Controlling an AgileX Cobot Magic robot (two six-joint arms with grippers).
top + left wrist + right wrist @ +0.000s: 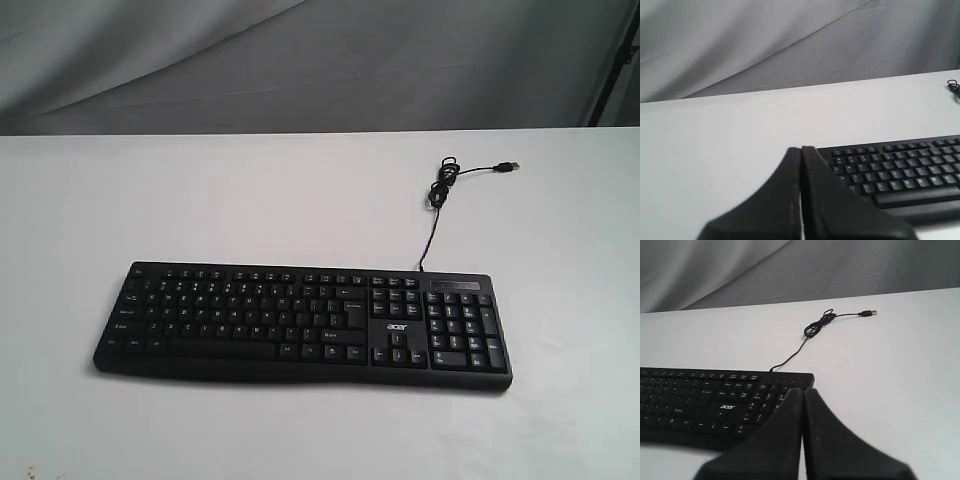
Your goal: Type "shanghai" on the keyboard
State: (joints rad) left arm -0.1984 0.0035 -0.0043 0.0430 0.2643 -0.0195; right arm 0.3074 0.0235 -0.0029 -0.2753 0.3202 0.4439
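The black keyboard (300, 322) lies flat on the white table (300, 190), number pad at its right end, with a small white acer logo. Neither gripper shows in the exterior view. In the left wrist view my left gripper (801, 148) is shut, its black fingers pressed together, hanging near the keyboard (900, 172) at its left end. In the right wrist view my right gripper (803, 390) is also shut with nothing in it, beside the number pad end of the keyboard (715, 402).
The thin black USB cable (440, 190) runs from the keyboard's back edge to a small coil and plug (508, 166) on the far right of the table; the cable (815, 329) also shows in the right wrist view. A grey cloth backdrop (300, 60) hangs behind the table.
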